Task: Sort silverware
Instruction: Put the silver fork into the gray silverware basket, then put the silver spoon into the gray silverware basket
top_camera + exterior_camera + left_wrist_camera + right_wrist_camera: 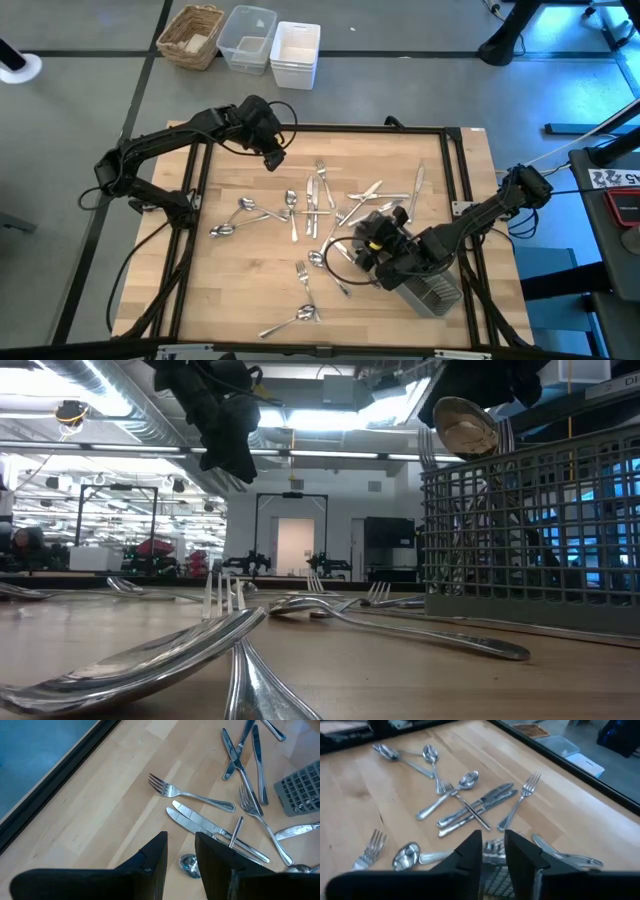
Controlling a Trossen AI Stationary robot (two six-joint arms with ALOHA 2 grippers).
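While the right gripper [375, 243] hangs over the caddy [432, 290] with fingers parted and empty, lifting carelessly could snag the spoon [465, 426] standing inside and scatter silverware [315, 200] across the tabletop [240, 290]; the left gripper [272, 155] waits, part open, holding nothing.

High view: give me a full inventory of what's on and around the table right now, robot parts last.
Silverware: forks, spoons and knives, roughly a dozen and a half loose, silver, scattered over the middle of the table.
Cutlery caddy: one, grey, near right corner; a spoon and forks stand in it.
Table: one, light wood, black frame.
Wicker basket: one, tan, floor beyond table.
Plastic bins: two, clear and white, beside the basket.
Left end effector: black, fingers apart, empty, above the far left of the table.
Right end effector: black, fingers apart, empty, over the caddy.
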